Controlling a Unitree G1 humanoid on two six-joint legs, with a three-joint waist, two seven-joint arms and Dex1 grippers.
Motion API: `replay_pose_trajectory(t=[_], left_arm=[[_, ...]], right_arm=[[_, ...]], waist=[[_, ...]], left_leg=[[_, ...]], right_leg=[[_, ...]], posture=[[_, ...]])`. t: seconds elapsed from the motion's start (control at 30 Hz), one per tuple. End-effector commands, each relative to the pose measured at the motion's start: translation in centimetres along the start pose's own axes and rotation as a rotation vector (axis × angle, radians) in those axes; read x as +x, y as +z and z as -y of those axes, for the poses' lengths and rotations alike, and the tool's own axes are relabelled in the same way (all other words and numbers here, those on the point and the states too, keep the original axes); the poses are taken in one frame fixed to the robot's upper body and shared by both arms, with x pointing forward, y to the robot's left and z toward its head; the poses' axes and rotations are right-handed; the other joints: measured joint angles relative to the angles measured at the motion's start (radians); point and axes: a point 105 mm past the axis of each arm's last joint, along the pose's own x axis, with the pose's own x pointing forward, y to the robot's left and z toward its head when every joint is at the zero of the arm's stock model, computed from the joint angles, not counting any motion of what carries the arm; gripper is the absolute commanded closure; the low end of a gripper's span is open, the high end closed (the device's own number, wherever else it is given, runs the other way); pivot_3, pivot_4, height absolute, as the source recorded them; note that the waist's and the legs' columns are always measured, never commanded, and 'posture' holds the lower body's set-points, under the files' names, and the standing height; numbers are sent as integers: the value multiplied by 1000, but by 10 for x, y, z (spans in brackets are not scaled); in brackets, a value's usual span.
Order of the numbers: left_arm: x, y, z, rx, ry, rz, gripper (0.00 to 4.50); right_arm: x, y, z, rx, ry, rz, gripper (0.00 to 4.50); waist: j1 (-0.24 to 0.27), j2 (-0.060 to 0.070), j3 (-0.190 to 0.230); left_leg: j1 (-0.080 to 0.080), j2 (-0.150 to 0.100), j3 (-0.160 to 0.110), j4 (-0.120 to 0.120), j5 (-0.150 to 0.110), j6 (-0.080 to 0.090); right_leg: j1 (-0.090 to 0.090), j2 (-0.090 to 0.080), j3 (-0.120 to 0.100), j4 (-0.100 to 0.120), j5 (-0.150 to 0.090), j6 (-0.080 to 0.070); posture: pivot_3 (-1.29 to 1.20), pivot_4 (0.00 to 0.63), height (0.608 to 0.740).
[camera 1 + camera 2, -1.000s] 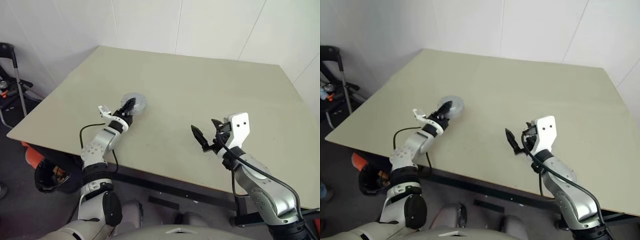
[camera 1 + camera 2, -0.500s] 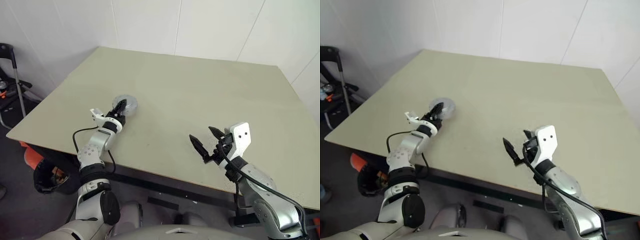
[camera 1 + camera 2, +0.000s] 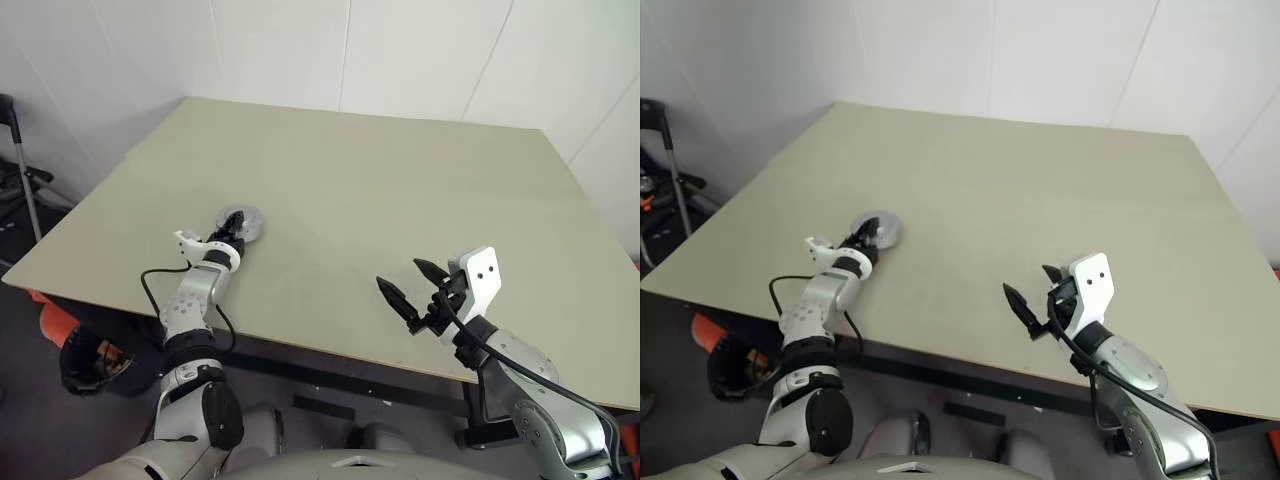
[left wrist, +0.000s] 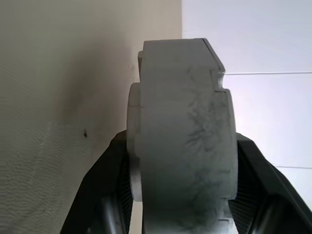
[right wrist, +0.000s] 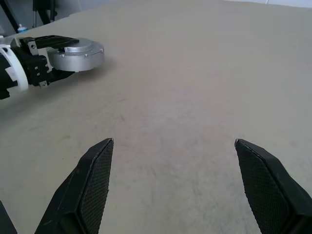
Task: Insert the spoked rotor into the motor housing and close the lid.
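The grey motor housing (image 4: pixel 183 131) carries no legible writing.

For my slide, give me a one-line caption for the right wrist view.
Open right tool hovers over the table while the left tool grips a round grey motor part.

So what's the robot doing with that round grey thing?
The robot's left gripper is clamped on a round grey metal motor part, gripping it by its top and bottom faces near the left side of the tan table. The part looks closed up, so the lid seems to be on, though what is inside can't be seen. The right gripper hangs open over the table, holding nothing.
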Motion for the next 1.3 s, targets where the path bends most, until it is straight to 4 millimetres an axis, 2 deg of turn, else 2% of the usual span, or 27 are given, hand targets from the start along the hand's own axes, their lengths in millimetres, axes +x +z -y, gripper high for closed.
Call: replay_pose_trajectory(t=[0.03,0.27,0.5,0.53,0.83,1.1,1.17,1.3], left_arm=[[1,22,7,11,0,103,2400],[-1,25,-7,49,105,134,2400],[-10,17,-14,91,179,99,125],[-12,17,-15,96,191,96,27],[-43,18,-24,125,302,66,27],[-73,6,-29,140,376,-43,27],[-78,-6,-21,152,349,-127,27],[-76,-29,26,231,125,-284,27]], right_arm=[[-2,18,-3,-23,9,61,0],[-2,18,-3,-18,4,55,0],[-2,16,-2,-8,-2,48,0],[-1,16,-2,-7,-2,47,0],[1,14,-3,5,5,42,0],[3,14,-6,18,23,37,0],[4,14,-6,22,26,37,0],[4,16,-7,32,28,45,0]], waist=[[-6,0,0],[-24,0,0],[-25,-1,-1],[-26,0,-1],[-37,1,-3],[-47,3,-6],[-46,4,-7],[-37,3,-6]], left_leg=[[1,0,0,0,0,0],[3,0,0,-1,0,0],[8,0,1,-1,-1,1],[9,0,2,-1,-1,1],[10,0,2,-2,-2,3],[10,-1,2,-2,-3,4],[11,-1,2,-2,-3,4],[10,-2,2,-2,-3,4]], right_leg=[[1,0,0,0,0,0],[3,0,0,0,-1,0],[7,0,1,-1,-7,0],[8,0,1,-1,-7,0],[8,0,2,-1,-8,0],[8,0,2,-1,-11,1],[8,0,2,-2,-12,2],[8,0,3,-1,-12,3]], posture=[[0,0,740],[0,0,740],[0,0,740],[0,0,740],[0,0,740],[0,0,740],[0,0,740],[0,0,740]])
